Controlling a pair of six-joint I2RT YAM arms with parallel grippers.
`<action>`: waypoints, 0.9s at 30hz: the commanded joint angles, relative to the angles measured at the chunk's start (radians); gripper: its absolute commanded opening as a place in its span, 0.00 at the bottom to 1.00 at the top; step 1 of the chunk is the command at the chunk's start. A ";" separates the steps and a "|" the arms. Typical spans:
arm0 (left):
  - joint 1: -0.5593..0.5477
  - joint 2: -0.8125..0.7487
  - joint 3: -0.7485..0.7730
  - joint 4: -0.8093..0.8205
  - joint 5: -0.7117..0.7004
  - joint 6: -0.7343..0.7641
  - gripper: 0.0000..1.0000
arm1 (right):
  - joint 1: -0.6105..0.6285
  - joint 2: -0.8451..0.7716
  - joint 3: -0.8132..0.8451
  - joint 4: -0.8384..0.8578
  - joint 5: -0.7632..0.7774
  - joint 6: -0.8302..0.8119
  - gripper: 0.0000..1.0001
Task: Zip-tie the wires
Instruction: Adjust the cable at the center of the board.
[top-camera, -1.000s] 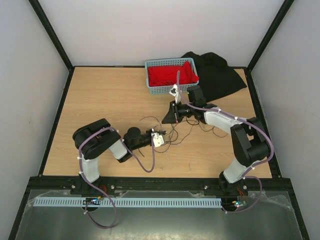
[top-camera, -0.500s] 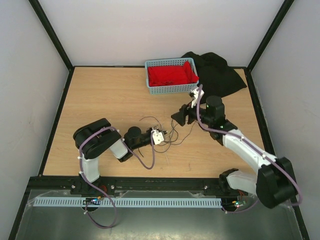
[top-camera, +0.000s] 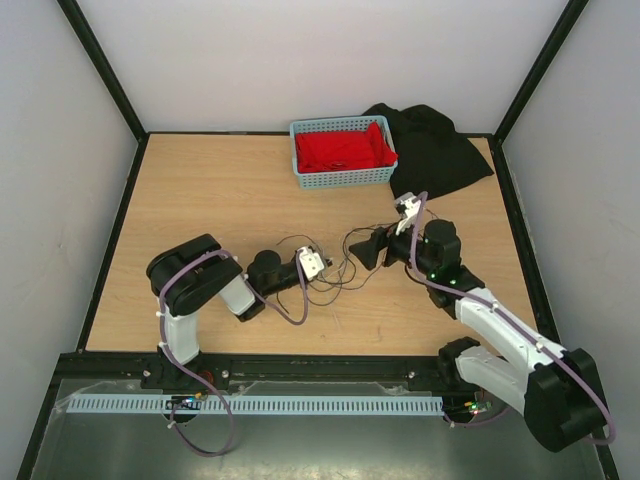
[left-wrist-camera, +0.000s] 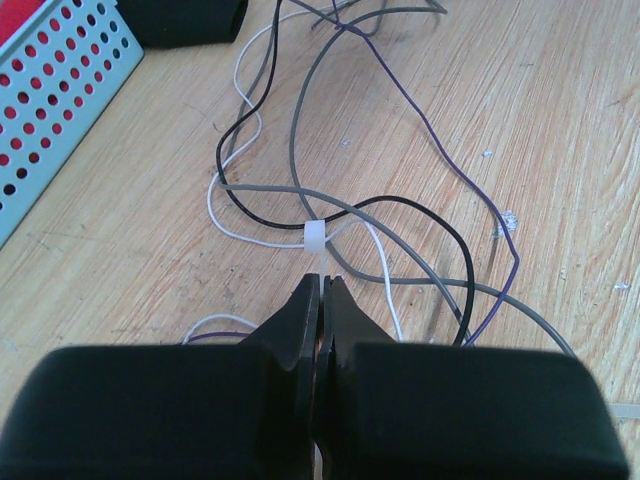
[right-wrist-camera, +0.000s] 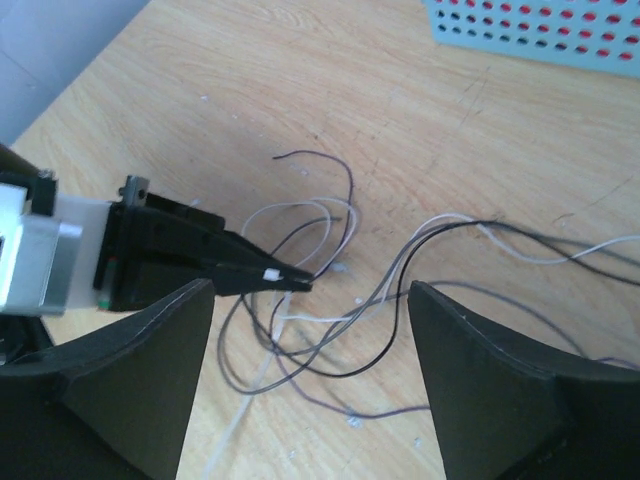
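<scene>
The wires (top-camera: 345, 275) lie in loose loops on the wooden table between both arms, in black, grey, white and purple strands (left-wrist-camera: 345, 212). A white zip tie (left-wrist-camera: 314, 237) is wrapped around a few of them. My left gripper (left-wrist-camera: 322, 282) is shut, with the zip tie's thin white strip running into its tips; it sits low at the wires' left side (top-camera: 328, 270). My right gripper (right-wrist-camera: 310, 340) is open and hovers over the wires (right-wrist-camera: 401, 261) from the right (top-camera: 370, 250), with nothing between its fingers (right-wrist-camera: 150, 380).
A light-blue perforated basket (top-camera: 343, 152) holding red cloth stands at the back, with a black cloth (top-camera: 440, 150) to its right. The basket's wall shows at the left wrist view's upper left (left-wrist-camera: 60, 110). Black frame rails border the table.
My right gripper has opened and has moved slightly up and to the right. The left gripper stays shut and has barely shifted.
</scene>
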 joint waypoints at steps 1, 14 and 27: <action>0.011 -0.001 0.020 0.032 -0.003 -0.078 0.00 | -0.002 -0.064 -0.001 -0.141 -0.030 0.115 0.83; 0.014 0.008 0.035 0.032 -0.043 -0.143 0.00 | 0.110 -0.012 -0.181 -0.201 -0.017 0.371 0.62; 0.013 0.016 0.040 0.031 -0.056 -0.164 0.00 | 0.173 0.216 -0.184 0.044 -0.018 0.429 0.61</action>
